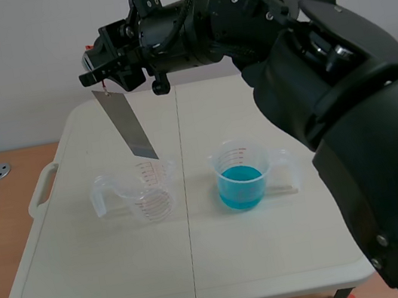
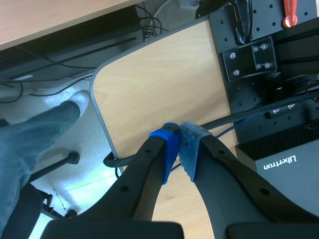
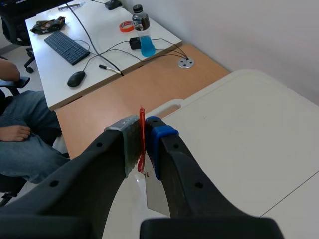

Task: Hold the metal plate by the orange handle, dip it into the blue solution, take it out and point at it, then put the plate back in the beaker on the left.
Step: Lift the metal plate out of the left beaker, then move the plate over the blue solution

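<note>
The metal plate is a thin, flat grey strip with a dull sheen. It hangs in the air, tilted, with its top toward 11 o'clock and its lower end toward 5 o'clock. At its top is the orange handle, a slim red-orange tab. My right gripper has its two pads clamped tight on that tab, with only the tab's thickness between them. In my right wrist view the grey strip shows below and past my fingers.

In the scene view the plate's lower corner sits just at the far rim of the empty beaker. I cannot tell whether it touches the rim. That beaker is clear plastic with red scale marks and its handle at 9 o'clock. At 3 o'clock from it, well apart, stands the second beaker, also clear, holding the blue solution; its handle points to 3 o'clock. Both stand on the white folding table.

My right arm comes in raised from 3 o'clock across the table's far side.

My left gripper is closed with its pads pressed together and nothing between them. It hangs over a wooden desktop, with a person's jeans-clad leg at 9 o'clock.
</note>
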Tool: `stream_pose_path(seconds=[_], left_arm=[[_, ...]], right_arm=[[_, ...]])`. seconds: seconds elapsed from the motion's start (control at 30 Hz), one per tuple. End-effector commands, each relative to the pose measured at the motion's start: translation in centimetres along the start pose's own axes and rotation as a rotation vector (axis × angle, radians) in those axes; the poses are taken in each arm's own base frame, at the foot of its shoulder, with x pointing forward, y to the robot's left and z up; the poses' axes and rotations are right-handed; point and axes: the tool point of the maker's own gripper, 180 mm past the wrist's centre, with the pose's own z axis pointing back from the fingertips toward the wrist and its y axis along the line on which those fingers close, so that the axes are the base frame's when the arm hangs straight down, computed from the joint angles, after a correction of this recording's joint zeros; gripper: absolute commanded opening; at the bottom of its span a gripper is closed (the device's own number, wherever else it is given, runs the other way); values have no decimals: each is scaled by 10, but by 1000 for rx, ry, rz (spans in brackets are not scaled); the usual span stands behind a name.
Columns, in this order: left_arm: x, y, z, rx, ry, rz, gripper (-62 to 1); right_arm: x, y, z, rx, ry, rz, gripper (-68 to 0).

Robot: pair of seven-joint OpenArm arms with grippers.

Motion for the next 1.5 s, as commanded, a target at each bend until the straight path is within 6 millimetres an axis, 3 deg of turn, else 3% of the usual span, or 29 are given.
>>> stream_pose_path(seconds=[0.0,0.4,0.57,0.77,0.93,1.47], left_arm=[[5,-3,1,-9,-16,0,-588],[6,-3,1,-9,-18,-1,-588],[20,-1,2,-3,-53,-17,-588],[66,8,8,22,-163,-62,-588],[111,2,17,-1,-273,-136,-588],[241,1,21,-14,-629,-263,-588]], right_arm=[[20,8,2,18,-55,13,-660],[56,30,24,3,-128,68,-660],[70,35,36,13,-164,74,-660],[83,27,59,3,-229,46,-660],[88,19,80,-11,-260,21,-660],[76,-16,144,-68,-308,-119,-660]])
